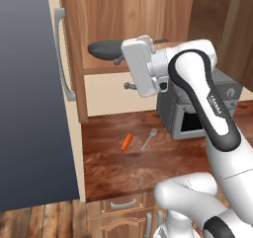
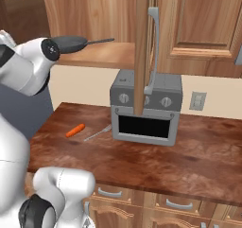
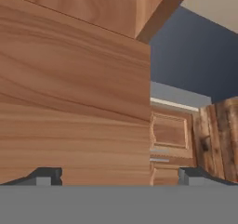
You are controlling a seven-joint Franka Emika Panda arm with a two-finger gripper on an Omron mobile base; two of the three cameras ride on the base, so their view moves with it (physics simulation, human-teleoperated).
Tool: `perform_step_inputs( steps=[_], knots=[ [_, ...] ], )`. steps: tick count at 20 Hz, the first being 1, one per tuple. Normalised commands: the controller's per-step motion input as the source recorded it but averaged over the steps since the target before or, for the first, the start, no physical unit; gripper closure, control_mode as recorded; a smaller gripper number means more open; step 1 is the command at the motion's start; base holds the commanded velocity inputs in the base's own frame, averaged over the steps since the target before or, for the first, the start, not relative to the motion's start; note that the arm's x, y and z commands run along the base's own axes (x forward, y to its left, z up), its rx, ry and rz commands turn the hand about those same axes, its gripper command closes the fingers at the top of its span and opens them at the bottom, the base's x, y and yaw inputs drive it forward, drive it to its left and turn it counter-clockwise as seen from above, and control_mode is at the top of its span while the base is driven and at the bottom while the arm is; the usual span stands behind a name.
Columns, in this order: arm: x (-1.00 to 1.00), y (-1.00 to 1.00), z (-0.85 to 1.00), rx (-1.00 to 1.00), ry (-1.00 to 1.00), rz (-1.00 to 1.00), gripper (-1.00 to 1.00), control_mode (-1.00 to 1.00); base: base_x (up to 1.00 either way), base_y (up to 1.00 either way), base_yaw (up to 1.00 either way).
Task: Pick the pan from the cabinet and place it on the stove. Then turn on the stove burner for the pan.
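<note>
The dark grey round shallow frying pan [image 2: 71, 43] lies on the lowest wooden shelf of the tall reddish-brown wall cabinet [image 1: 123, 15], whose doors stand open, its long thin handle pointing toward the boxy silver oven [image 2: 146, 109] that sits on the brown wooden surface [image 2: 198, 151] just below that shelf. The gripper [image 3: 119, 176] has its jaws spread wide and holds nothing; from the hand view it faces a plain wooden panel at close range, so it is not yet lined up on the pan.

The step in hand looks like the reach for the pan. It should go better if the hand turns toward the shelf opening and takes the thin handle rather than the wide rim.

Room is tight: the shelf above the pan caps the lift, the open door edge [image 2: 142, 52] hangs right of the pan, and the oven top lies close beneath. An orange carrot [image 1: 127, 141] and a silver fork [image 1: 149, 138] lie left of the oven.
</note>
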Motion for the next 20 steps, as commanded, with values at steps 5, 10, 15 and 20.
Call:
perform_step_inputs(
  steps=[5, 10, 15, 20],
  knots=[
    [0.27, -0.57, 0.00, 0.00, 0.00, -0.22, -1.00, -1.00, 0.00, 0.00, 0.00],
    [0.47, -0.50, 0.01, 0.00, 0.00, -0.24, -1.00, -1.00, 0.00, 0.00, 0.00],
    [0.67, -0.43, 0.08, 0.00, 0.01, -0.20, -1.00, -1.00, 0.00, 0.00, 0.00],
    [0.68, -0.45, 0.11, 0.00, 0.04, -0.15, -1.00, -1.00, 0.00, 0.00, 0.00]
  ],
)
